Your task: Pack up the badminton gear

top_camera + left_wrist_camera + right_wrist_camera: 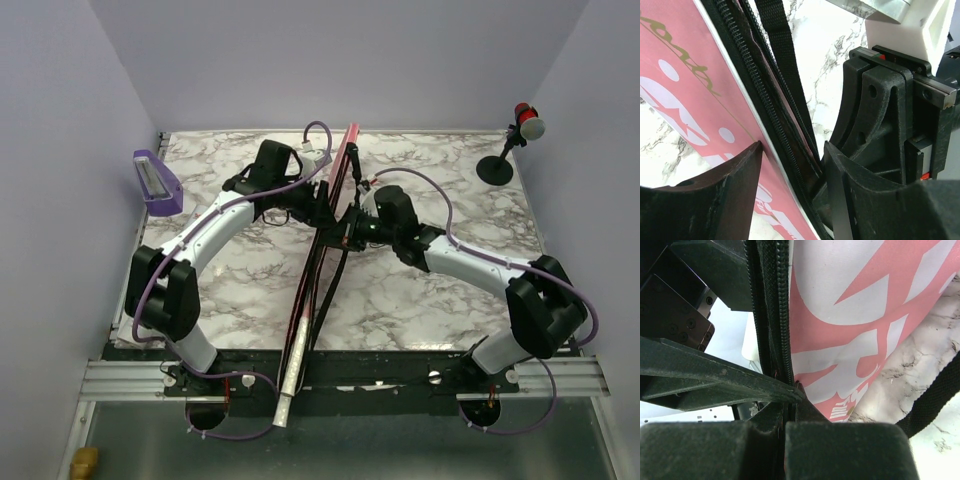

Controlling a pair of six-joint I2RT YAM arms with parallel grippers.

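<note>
While the racket bag (pixel 685 90) stands on edge mid-desk (pixel 400 300), step: probably zipping it shut.
Left pincer (pixel 790 150): parted, astride the zipper (pixel 747 85) edge.
Right pincer (pixel 785 415): clamped on that edge.
Next: likely finding the slider, which is unseen.
Obstacles: strap (pixel 775 30) alongside; white handle (pixel 291 365) sticking out.
Microphone (pixel 527 122), purple box (pixel 155 183): well apart.

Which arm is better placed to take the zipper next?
Left, probably. Right gripper is shut on the racket bag, holding it; left gripper stands open astride the zipper, free to close.

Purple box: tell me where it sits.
In the top view, the purple box stands at the table's left edge, towards the far corner, just left of the left arm.
</note>
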